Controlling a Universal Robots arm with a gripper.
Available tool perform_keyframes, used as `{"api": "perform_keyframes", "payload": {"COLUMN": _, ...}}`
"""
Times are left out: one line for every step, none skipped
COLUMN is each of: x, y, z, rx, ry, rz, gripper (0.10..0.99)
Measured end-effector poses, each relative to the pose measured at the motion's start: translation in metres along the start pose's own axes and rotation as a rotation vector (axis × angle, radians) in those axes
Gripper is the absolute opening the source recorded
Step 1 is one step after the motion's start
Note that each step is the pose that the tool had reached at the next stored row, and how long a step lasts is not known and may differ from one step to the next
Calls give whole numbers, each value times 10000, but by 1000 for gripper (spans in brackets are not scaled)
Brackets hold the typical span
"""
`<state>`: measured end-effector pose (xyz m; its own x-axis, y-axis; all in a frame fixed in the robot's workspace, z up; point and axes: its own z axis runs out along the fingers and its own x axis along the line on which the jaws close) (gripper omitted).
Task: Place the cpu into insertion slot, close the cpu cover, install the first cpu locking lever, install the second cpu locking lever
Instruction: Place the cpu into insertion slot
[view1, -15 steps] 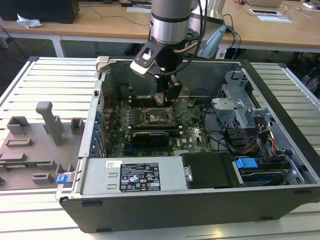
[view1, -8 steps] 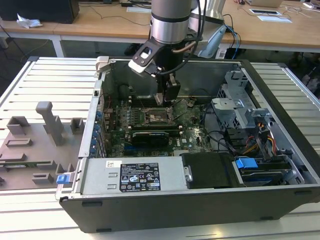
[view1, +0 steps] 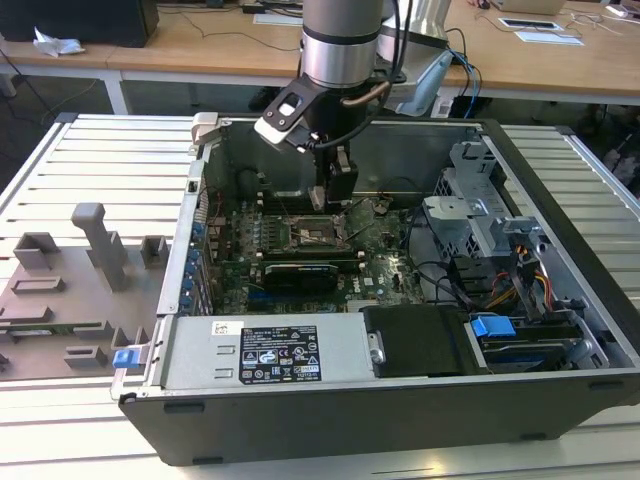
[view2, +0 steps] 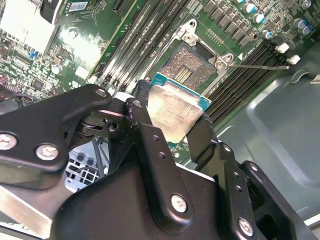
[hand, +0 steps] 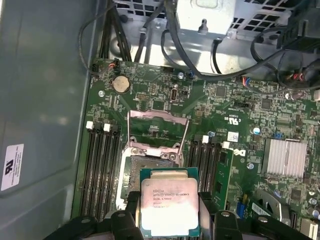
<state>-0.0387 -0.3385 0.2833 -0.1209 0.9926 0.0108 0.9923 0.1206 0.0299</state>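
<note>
My gripper is shut on the cpu, a flat square chip with a silver top and green edge, gripped by two opposite sides. In both wrist views it hangs just above the green motherboard, beside and partly over the insertion slot, whose brownish contact field lies bare. The cpu cover stands swung open on the slot's far side. A thin lever rod sticks out from the socket. In the exterior view the gripper reaches down into the open computer case, just behind the socket.
Long black memory slots flank the socket on both sides. Black cables and a metal drive cage lie toward the exterior view's right. A power supply fills the case front. A grey fixture sits outside, at the exterior view's left.
</note>
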Motion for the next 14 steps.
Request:
{"api": "perform_keyframes", "payload": {"x": 0, "y": 0, "z": 0, "rx": -1, "ry": -4, "rz": 102, "gripper": 545}}
{"api": "perform_keyframes", "payload": {"x": 0, "y": 0, "z": 0, "rx": -2, "ry": -6, "rz": 155, "gripper": 545}}
{"api": "perform_keyframes", "payload": {"x": 0, "y": 0, "z": 0, "rx": -2, "ry": -8, "rz": 221, "gripper": 545}}
{"api": "perform_keyframes", "payload": {"x": 0, "y": 0, "z": 1, "rx": -4, "ry": -14, "rz": 381, "gripper": 545}}
{"api": "perform_keyframes", "payload": {"x": 0, "y": 0, "z": 1, "rx": -5, "ry": -16, "rz": 444, "gripper": 545}}
{"api": "perform_keyframes", "payload": {"x": 0, "y": 0, "z": 1, "rx": -6, "ry": -18, "rz": 508, "gripper": 545}}
{"api": "perform_keyframes", "payload": {"x": 0, "y": 0, "z": 1, "rx": -6, "ry": -21, "rz": 588, "gripper": 545}}
{"api": "perform_keyframes", "payload": {"x": 0, "y": 0, "z": 1, "rx": -7, "ry": -22, "rz": 642, "gripper": 545}}
{"api": "perform_keyframes", "payload": {"x": 0, "y": 0, "z": 1, "rx": -8, "ry": -28, "rz": 809, "gripper": 545}}
{"api": "perform_keyframes", "payload": {"x": 0, "y": 0, "z": 2, "rx": -10, "ry": -30, "rz": 892, "gripper": 545}}
{"api": "perform_keyframes", "payload": {"x": 0, "y": 0, "z": 2, "rx": -10, "ry": -31, "rz": 941, "gripper": 545}}
{"api": "perform_keyframes", "payload": {"x": 0, "y": 0, "z": 2, "rx": -11, "ry": -34, "rz": 1022, "gripper": 545}}
{"api": "perform_keyframes", "payload": {"x": 0, "y": 0, "z": 2, "rx": -11, "ry": -36, "rz": 1084, "gripper": 545}}
{"api": "perform_keyframes", "payload": {"x": 0, "y": 0, "z": 2, "rx": -12, "ry": -37, "rz": 1140, "gripper": 545}}
